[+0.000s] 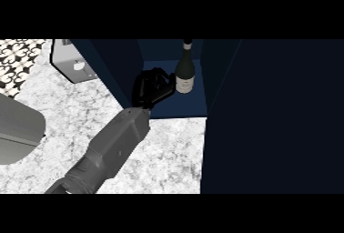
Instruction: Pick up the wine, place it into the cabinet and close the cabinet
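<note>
Head view shows our one visible hand point(152, 87), reaching in from the lower left on a grey forearm point(107, 150); which arm it is we cannot say from this view. The hand sits just left of the wine bottle point(184, 73), which stands upright inside the dark blue cabinet point(174, 109), toward the far part of the compartment. The fingers look relaxed beside the glass, not wrapped round it, though they are dark against a dark wall and we cannot be sure they are clear of it. We judge the bottle heavy for its width, rigid, smooth and breakable, top-heavy enough to tip if nudged at the neck; the label band on its body is where we would hold it, low and square. Room is tight: the cabinet's left wall point(114, 68) is right against our hand, and the open door point(275, 118) fills the right of the view, its edge near the bottle. The marble counter point(168, 154) in front gives open room to draw back toward us. A grey appliance point(73, 63) stands far left, well apart.
</note>
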